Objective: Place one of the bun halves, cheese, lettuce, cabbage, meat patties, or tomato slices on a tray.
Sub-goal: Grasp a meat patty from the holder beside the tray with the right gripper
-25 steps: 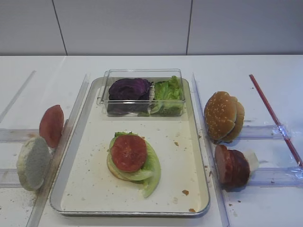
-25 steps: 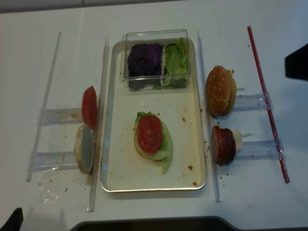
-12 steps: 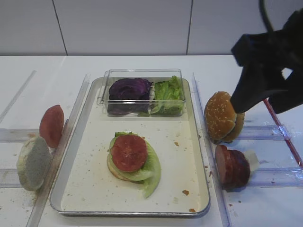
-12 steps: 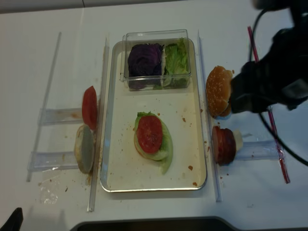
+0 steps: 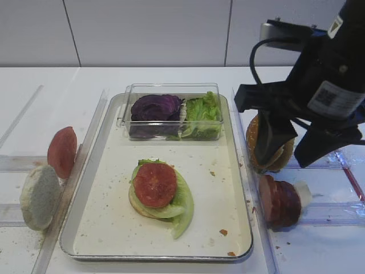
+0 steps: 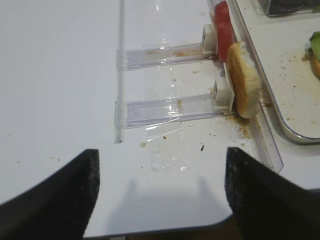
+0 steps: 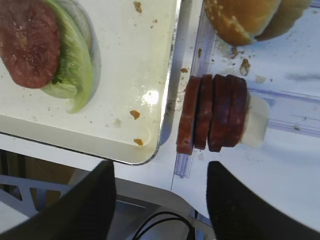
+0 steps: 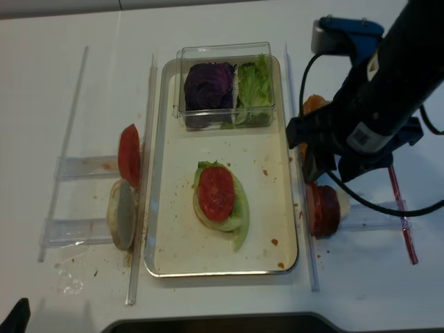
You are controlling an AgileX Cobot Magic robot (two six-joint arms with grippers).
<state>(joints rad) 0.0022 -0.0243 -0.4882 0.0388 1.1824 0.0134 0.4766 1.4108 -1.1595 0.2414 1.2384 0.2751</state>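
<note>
My right gripper (image 5: 293, 149) hangs open and empty over the right racks, above the sesame bun halves (image 5: 283, 157) and the upright row of meat patties (image 5: 279, 201). In the right wrist view the patties (image 7: 212, 120) lie just ahead of my gripper (image 7: 160, 200). On the tray (image 5: 108, 211) sits a stack of a bun half, lettuce (image 5: 182, 200) and a tomato slice (image 5: 154, 184). A second tomato slice (image 5: 61, 151) and a pale bun half (image 5: 40, 197) stand in the left racks. My left gripper (image 6: 160, 200) stands open over bare table. Cabbage (image 5: 155, 107) and lettuce fill the box. I see no cheese.
A clear plastic box (image 5: 171, 88) with cabbage and more lettuce (image 5: 202, 111) stands at the tray's far end. Clear acrylic rails (image 5: 85, 148) flank the tray. A red rod (image 5: 351, 177) lies at the far right. Crumbs dot the tray floor and the table.
My right arm has come in from the upper right and now hangs over the sesame buns and patties. The food and the left gripper have not moved.
</note>
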